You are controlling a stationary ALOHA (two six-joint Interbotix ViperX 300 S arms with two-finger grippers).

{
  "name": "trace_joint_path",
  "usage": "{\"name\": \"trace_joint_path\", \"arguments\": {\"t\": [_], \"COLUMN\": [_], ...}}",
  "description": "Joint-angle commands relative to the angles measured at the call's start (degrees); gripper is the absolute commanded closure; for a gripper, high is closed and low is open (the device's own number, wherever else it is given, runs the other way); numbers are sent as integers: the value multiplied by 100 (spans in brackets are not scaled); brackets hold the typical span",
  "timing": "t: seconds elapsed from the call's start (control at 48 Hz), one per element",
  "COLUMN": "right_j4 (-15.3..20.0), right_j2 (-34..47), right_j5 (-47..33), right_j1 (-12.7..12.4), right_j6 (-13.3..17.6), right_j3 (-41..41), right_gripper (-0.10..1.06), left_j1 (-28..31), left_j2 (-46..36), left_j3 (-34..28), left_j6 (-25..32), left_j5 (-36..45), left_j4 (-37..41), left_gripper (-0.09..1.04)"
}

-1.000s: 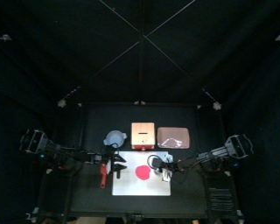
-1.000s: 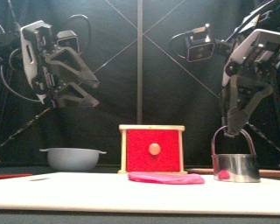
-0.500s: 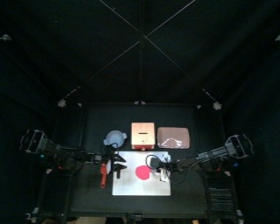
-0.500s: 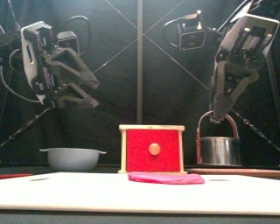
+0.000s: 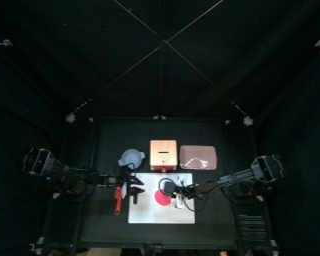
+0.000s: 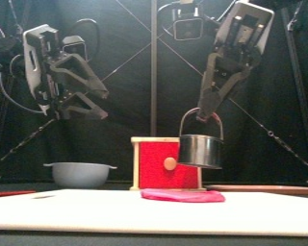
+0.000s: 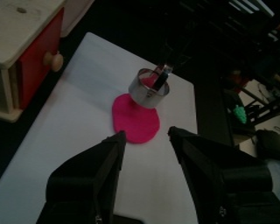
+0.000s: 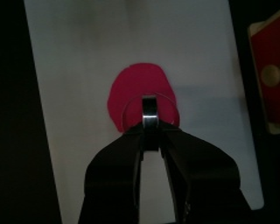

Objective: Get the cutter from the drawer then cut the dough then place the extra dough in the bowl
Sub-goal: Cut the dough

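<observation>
Cutter (image 6: 202,151) hangs from right end effector (image 6: 204,118) above dough (image 6: 183,195)

We see the right gripper's (image 8: 150,133) jaws pinched together on the metal cutter (image 8: 150,108), held above the pink dough (image 8: 136,86). The dough lies flat on the white cutting board (image 8: 73,105). Beside the board we glimpse the wooden box (image 8: 272,52) with its red drawer front.

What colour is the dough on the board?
Pink-red dough; it shows best in the left wrist view.
</observation>
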Motion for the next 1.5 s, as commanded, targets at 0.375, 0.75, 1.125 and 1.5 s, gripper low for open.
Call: {"name": "trace_joint_path", "arguments": {"t": [0.375,0.75,1.125,1.5], "right_j4": [70,325,396,413], "right_j2": [352,580,694,782], "right_j5": [158,343,316,255], "right_j1": [-123,-141,-141,-141], "right_j6": [26,0,0,0], "right_j3": [-642,-879,-888,-905], "right_gripper": [42,42,42,42], "left_j1": [9,9,9,9], "left_j2": [-18,-18,-18,-18], "left_j3": [-9,0,0,18], "left_j6": [18,9,9,9], "left_j5": [-53,-53,-53,-53], "left_j4": [-105,-114,-114,-114], "left_gripper": [12,12,12,12]}}
